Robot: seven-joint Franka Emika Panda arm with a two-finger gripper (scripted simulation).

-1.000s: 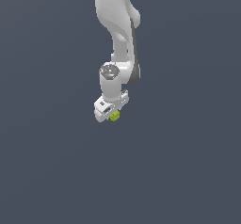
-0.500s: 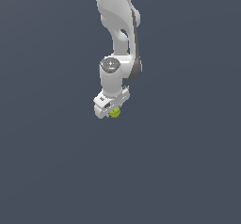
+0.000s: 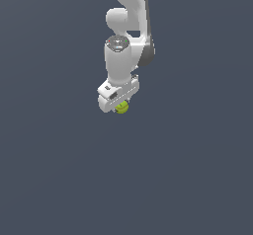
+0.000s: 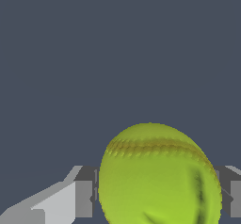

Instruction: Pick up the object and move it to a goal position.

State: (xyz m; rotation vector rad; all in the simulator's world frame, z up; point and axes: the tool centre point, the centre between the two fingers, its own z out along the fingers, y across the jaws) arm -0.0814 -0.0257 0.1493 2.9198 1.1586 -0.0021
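The yellow-green ball [image 3: 121, 107] with darker seam lines sits just under the white hand of the arm in the exterior view. My gripper [image 3: 118, 107] is shut on it, and the hand hides only the upper part of the ball. In the wrist view the ball [image 4: 157, 176] fills the space between the two fingers [image 4: 84, 198], which press on its two sides. The arm reaches down from the top of the exterior view, and the ball appears held above the dark grey floor.
A plain dark grey floor [image 3: 59, 179] lies all around. No other object or goal marker shows in either view.
The arm with the ball has risen a little in the exterior view and the wrist has straightened. The grip on the ball looks the same.
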